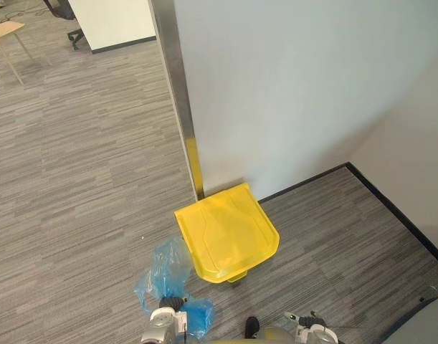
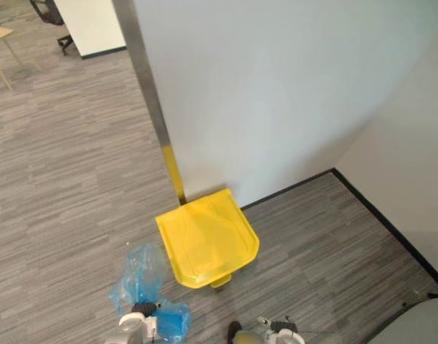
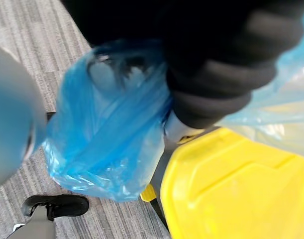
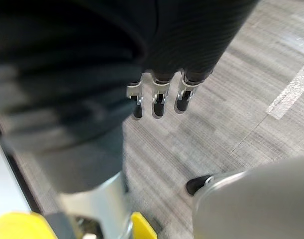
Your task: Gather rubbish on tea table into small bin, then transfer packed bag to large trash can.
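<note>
A large yellow trash can (image 1: pixel 229 233) stands on the carpet against the white wall, its lid shut. My left hand (image 3: pixel 216 74) hangs just left of the can, near its front corner. It is shut on the gathered neck of a blue plastic bag (image 1: pixel 165 272). The bag (image 3: pixel 107 139) bulges below and around the hand and hangs beside the can's lid (image 3: pixel 241 189). My right hand (image 4: pixel 156 102) hangs low on the right with relaxed fingers and holds nothing.
A metal post (image 1: pixel 177 86) runs up the wall's edge behind the can. A black baseboard (image 1: pixel 398 208) lines the corner on the right. A wooden chair (image 1: pixel 7 32) stands far back left. Carpet lies open to the left.
</note>
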